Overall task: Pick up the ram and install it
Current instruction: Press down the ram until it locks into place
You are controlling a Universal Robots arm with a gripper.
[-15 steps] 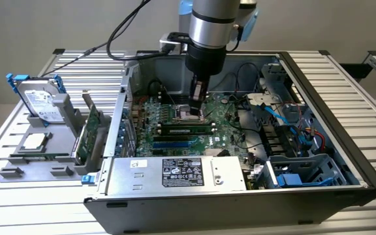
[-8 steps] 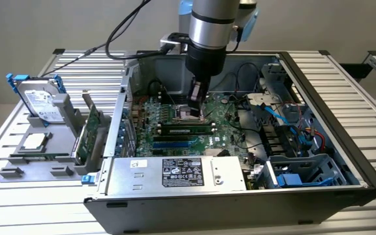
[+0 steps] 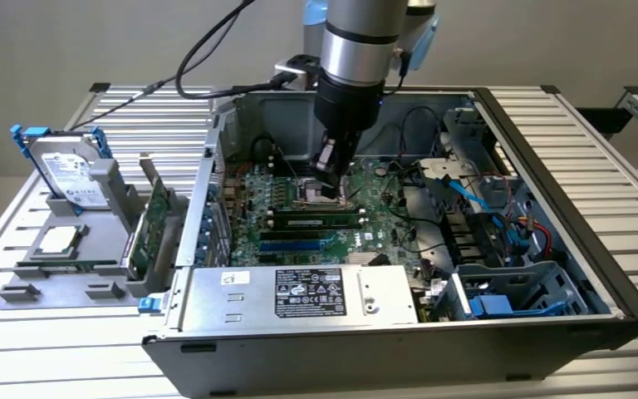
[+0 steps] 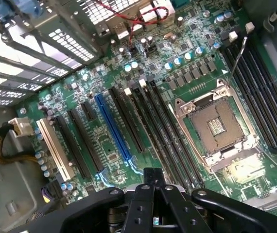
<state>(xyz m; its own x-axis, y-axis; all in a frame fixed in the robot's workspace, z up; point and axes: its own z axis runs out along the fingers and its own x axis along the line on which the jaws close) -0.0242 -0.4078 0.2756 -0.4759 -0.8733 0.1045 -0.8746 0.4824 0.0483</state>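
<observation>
You see a slatted metal surface (image 3: 585,150) carrying an open computer case (image 3: 552,241) lying on its side, with the green motherboard (image 3: 296,195) facing up. A silver power supply (image 3: 296,295) fills the near edge of the case. On the exterior view's left, outside the case, a grey holder (image 3: 70,266) keeps a silver hard drive (image 3: 66,174) with blue rails upright, and beside it a wider green expansion card (image 3: 155,220) stands on edge.

The robot arm (image 3: 358,50) reaches down into the case from above. Its pincer (image 3: 331,170) hangs just over the square processor socket (image 3: 321,193) on the motherboard. In the wrist view the pincer (image 4: 152,177) is clenched, its black fingers (image 4: 150,174) pressed together with nothing between them, above the row of long black slots (image 4: 172,131) that run beside the processor socket (image 4: 216,124), with a blue slot (image 4: 112,126) further along the board.

The ram (image 3: 316,220) is a long narrow green stick already lying seated in a black slot, just in front of the pincer toward the power supply, apart from the fingers and not touched by them. You cannot tell from the exterior view whether it is pressed fully home.
</observation>
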